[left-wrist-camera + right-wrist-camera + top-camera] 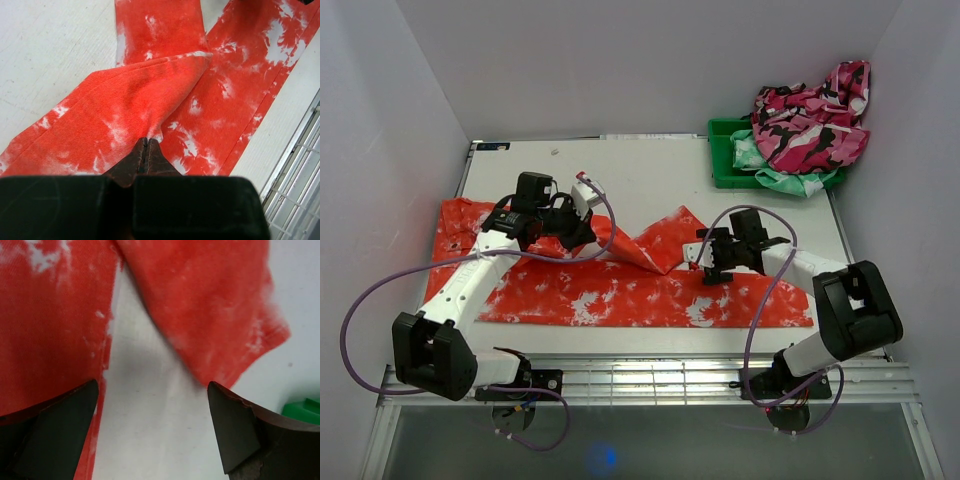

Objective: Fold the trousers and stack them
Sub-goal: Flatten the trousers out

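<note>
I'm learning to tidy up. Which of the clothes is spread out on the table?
The red-orange trousers, speckled white. The pink camouflage garment and the mint-green garment are heaped on the green bin instead.

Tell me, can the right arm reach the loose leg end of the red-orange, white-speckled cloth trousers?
Probably yes: the right gripper hangs open close beside the trousers' leg end, with nothing between them.

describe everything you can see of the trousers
The trousers are soft red-orange cloth with white splotches, lying across the table. One leg lies flat along the near edge; the other is raised into a ridge, pinched by the shut left jaws. The right jaws stand open over the gap between legs.
</note>
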`<state>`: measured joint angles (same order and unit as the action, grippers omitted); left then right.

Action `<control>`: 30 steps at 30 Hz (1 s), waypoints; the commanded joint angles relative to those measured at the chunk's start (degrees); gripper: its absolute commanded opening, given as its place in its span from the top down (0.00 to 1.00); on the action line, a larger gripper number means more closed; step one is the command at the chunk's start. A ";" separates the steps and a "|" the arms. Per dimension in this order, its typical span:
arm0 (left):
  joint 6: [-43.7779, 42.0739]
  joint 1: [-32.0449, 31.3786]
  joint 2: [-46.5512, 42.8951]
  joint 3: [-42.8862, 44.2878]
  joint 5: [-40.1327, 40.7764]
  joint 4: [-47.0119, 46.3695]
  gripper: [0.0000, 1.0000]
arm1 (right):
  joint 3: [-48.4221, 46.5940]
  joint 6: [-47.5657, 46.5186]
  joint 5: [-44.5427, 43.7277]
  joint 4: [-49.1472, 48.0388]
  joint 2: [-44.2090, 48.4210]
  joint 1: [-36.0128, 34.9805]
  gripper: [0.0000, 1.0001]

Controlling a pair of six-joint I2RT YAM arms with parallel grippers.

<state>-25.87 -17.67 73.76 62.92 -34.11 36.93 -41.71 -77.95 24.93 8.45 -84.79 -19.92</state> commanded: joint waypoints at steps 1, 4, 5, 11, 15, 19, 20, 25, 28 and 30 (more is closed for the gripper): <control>0.56 0.62 -2.56 -0.16 -2.72 0.78 1.00 | 0.93 -7.91 -3.82 -14.14 -3.08 -1.17 0.05; 0.91 0.97 -2.92 -0.07 -2.54 0.95 1.00 | 1.46 -10.02 -6.20 -21.87 -6.95 -1.52 0.06; 1.08 1.06 -3.09 -0.07 -2.63 1.04 1.00 | 0.76 -10.11 -6.38 -23.29 -7.75 -1.52 0.06; 1.52 1.50 -3.88 -0.51 -2.28 1.66 1.00 | -1.53 -11.78 -5.50 -24.27 -10.30 -1.70 0.15; 1.96 1.76 -4.15 -0.86 -2.19 0.96 1.00 | -1.18 -16.78 -4.72 -22.78 -11.18 -1.70 0.43; 2.75 2.46 -3.97 -0.16 -0.97 0.69 1.00 | -3.80 -16.20 -4.71 -12.97 -9.70 -1.61 0.92; 3.62 2.64 -4.93 -0.34 0.08 -0.35 1.00 | -3.99 -15.22 -5.24 -11.36 -8.47 -1.44 0.92; 6.35 3.70 -10.38 -2.70 7.03 -4.93 1.00 | -7.58 -9.42 -2.54 6.80 6.11 2.77 0.92; 8.11 3.87 -14.60 -5.52 10.45 -8.44 1.00 | -11.10 -9.05 0.38 21.66 14.03 8.31 0.92; 9.07 3.87 -16.09 -7.36 12.56 -10.90 1.00 | -13.74 -11.42 -0.40 33.35 18.06 10.95 0.92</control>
<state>-19.42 -14.04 61.14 57.32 -26.17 31.31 -51.35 -88.95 22.76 21.10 -72.34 -12.47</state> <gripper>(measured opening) 0.012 0.081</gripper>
